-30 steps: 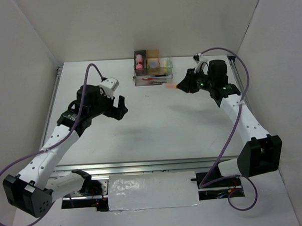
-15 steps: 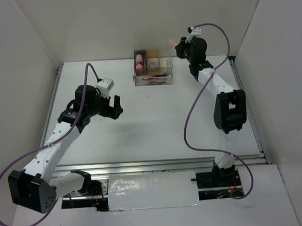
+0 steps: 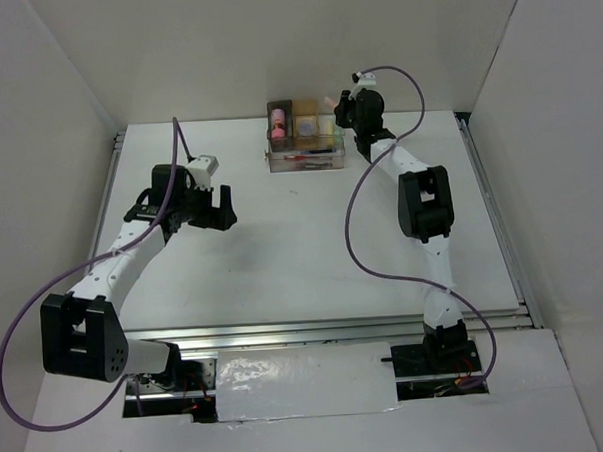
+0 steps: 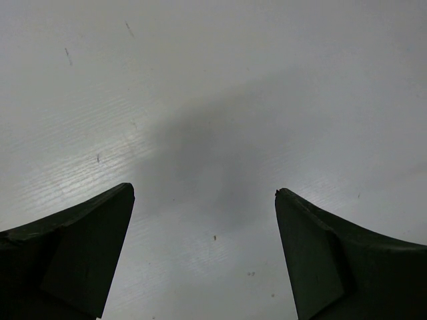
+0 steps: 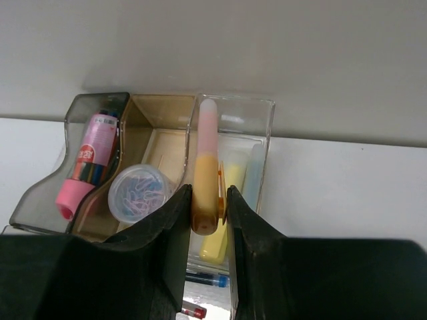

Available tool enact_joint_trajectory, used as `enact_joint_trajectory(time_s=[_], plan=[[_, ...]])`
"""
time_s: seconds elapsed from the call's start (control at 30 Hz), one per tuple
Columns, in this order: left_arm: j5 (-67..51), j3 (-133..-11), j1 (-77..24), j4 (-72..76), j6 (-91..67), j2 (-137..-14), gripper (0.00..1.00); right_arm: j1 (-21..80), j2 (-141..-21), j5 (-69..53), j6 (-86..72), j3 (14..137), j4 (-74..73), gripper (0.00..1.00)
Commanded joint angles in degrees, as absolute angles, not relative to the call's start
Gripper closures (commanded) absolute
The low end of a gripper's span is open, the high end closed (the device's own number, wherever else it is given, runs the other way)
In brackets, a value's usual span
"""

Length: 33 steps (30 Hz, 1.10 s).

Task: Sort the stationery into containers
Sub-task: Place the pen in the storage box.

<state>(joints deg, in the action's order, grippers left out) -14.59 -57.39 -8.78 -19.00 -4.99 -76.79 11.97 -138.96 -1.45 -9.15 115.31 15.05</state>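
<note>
My right gripper (image 5: 209, 203) is shut on an orange marker (image 5: 205, 170) with a pale pink cap and holds it above the clear box (image 5: 257, 133) of the container cluster (image 3: 305, 126). That box holds a yellow marker (image 5: 220, 233) and a pale one. The dark grey box (image 5: 40, 193) holds a pink stubby cylinder (image 5: 85, 163). The tan box (image 5: 157, 117) holds a round pot of clips (image 5: 139, 193). Pens lie in the long clear tray (image 3: 307, 160). In the top view the right gripper (image 3: 346, 109) hovers at the cluster's right end. My left gripper (image 3: 223, 207) is open and empty over bare table (image 4: 213, 100).
The white back wall stands just behind the containers (image 5: 213, 53). Side walls enclose the table (image 3: 312, 246), and a metal rail (image 3: 286, 332) runs along its near edge. The right arm (image 3: 426, 211) stretches across the table's right half.
My right arm swung left and forward, carrying the orange marker from right of the tray down over the clear box. My left gripper drew slightly left.
</note>
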Motion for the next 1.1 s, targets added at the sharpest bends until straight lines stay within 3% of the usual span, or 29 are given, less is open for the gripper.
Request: enact_joint_trajectory(time_s=[0.0,0.1,0.33,0.43,0.47,0.57,0.77,0.93,1.07], plan=[[-18.28,-59.33,-8.35,-14.86,-6.5,-77.34,0.01,12.83,-140.09,-0.44,-9.4,119.09,18.9,1.0],[-18.54,-59.5,-8.61,-13.8,-6.86,-78.13,0.01,13.01,-141.85,-1.14,-9.58,120.23,18.28,0.98],[-17.84,-60.55,-8.61,-14.59,-6.33,-79.8,0.01,12.75,-145.46,-2.9,-9.41,128.24,12.57,0.78],[-17.49,-60.82,-8.79,-14.68,-6.24,-79.54,0.01,12.92,-144.41,-3.95,-8.88,126.65,13.45,0.57],[-17.14,-60.99,-8.79,-15.03,-6.24,-79.37,0.01,12.92,-144.23,-4.48,-8.88,126.56,12.75,0.43],[-16.61,-62.14,-8.88,-16.78,-6.68,-79.28,0.01,13.18,-142.74,-5.45,-9.14,126.13,10.03,0.23],[-15.65,-63.37,-8.88,-18.72,-7.21,-75.86,0.01,13.01,-131.07,-10.45,-11.69,118.15,5.55,0.15],[-12.14,-63.98,-10.1,-23.9,-7.47,-73.04,0.01,11.69,-111.13,-16.87,-6.97,105.77,-5.52,0.06],[-5.37,-62.23,-10.99,-27.07,-7.56,-71.81,0.01,10.46,-95.48,-14.25,1.3,90.66,-14.49,0.0]])
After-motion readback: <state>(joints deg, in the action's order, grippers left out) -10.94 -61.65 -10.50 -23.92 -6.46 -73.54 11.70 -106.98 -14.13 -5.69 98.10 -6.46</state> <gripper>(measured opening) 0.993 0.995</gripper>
